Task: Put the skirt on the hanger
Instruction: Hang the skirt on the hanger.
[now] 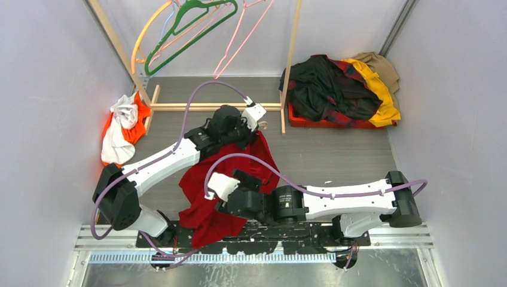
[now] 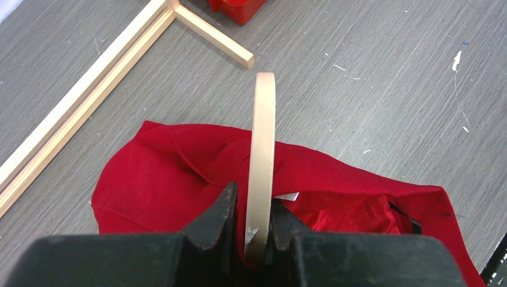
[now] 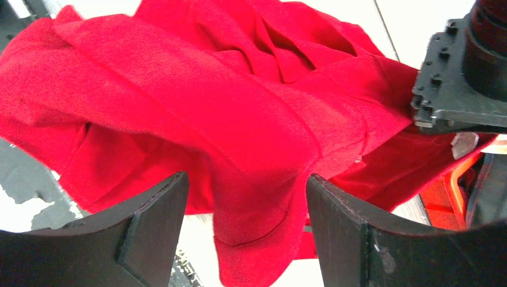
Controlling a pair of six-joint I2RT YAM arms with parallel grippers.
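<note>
Left pincer (image 2: 251,221) clamps the hanger (image 2: 263,137) upright above the skirt (image 1: 209,224), which lies bunched near centre between the arms. Right pincer (image 3: 245,179) gapes wide, fabric seemingly between its jaws: pinch the waistband edge, not loose pleats.

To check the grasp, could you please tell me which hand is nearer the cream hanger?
Left. The left hand is shut on the hanger; the right hand is open at the skirt, off the hanger.
</note>
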